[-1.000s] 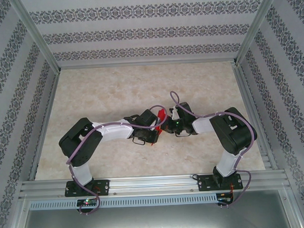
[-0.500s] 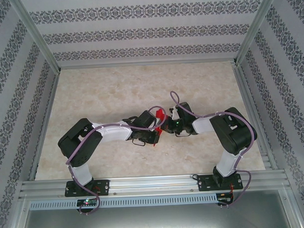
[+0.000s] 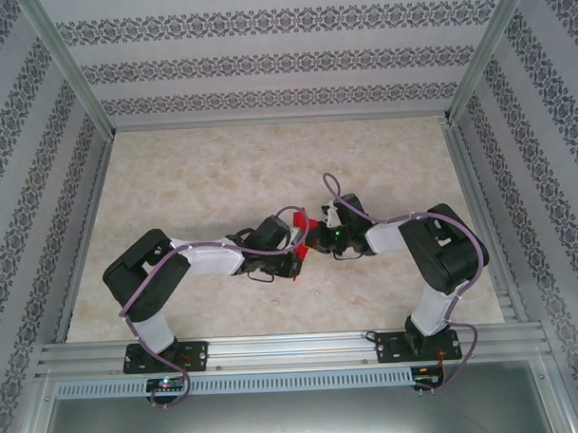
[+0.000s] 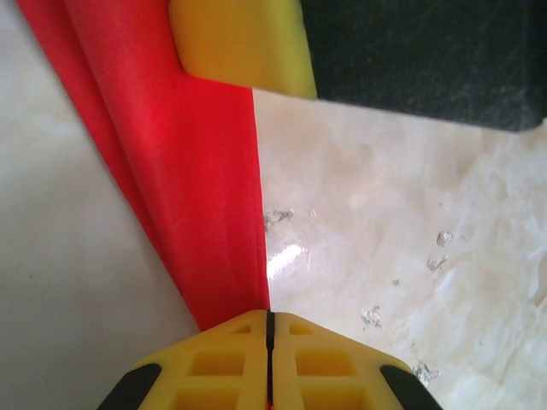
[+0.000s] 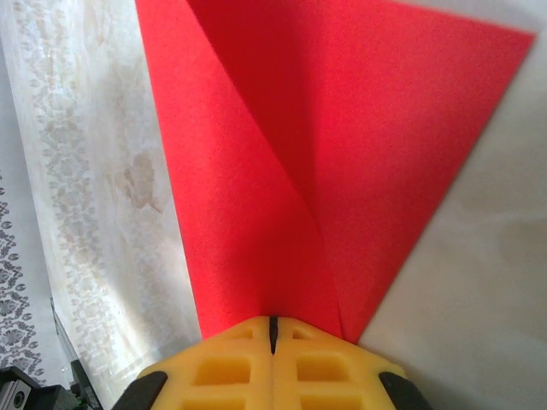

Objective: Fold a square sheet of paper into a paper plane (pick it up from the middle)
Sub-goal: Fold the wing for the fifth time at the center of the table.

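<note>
The square sheet of paper (image 5: 342, 128) looks matt, the marble-look tabletop (image 4: 385, 213) glossy.

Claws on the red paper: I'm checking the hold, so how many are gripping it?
2. The left claw is shut on the narrow folded end of the red paper; the right claw is shut on its wider creased part.

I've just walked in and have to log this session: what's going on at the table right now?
Two robot arms meet over the middle of the table, sharing one piece of red paper. The left claw is shut on a narrow, layered end of it. The right claw is shut on a wider part, where a diagonal crease shows. The paper is pinched between both claws, partly folded and not yet a finished plane.
</note>
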You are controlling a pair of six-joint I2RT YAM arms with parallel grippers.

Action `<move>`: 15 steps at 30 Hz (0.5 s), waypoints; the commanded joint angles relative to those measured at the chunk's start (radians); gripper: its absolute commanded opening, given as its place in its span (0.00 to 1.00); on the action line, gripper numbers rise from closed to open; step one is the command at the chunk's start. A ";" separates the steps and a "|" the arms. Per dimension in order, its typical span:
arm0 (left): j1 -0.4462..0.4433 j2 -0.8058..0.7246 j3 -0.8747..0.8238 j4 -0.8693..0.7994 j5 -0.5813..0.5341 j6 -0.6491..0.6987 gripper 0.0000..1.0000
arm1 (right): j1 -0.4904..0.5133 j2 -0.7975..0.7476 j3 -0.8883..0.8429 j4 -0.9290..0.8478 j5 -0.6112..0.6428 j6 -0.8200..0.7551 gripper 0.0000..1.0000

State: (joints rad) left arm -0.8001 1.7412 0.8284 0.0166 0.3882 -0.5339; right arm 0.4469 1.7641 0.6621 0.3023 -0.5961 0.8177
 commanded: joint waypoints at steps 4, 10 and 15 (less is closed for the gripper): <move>-0.055 -0.005 -0.046 -0.147 0.056 -0.021 0.09 | -0.017 0.049 -0.042 -0.171 0.140 -0.037 0.04; -0.059 -0.035 -0.012 -0.153 0.030 -0.017 0.10 | -0.012 0.046 -0.038 -0.167 0.131 -0.036 0.04; -0.056 -0.052 0.036 -0.131 0.026 -0.030 0.16 | -0.006 0.048 -0.033 -0.168 0.129 -0.036 0.04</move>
State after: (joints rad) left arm -0.8326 1.7248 0.8421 -0.0235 0.3889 -0.5484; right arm 0.4473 1.7634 0.6636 0.2993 -0.5953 0.8112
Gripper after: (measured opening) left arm 0.158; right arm 0.048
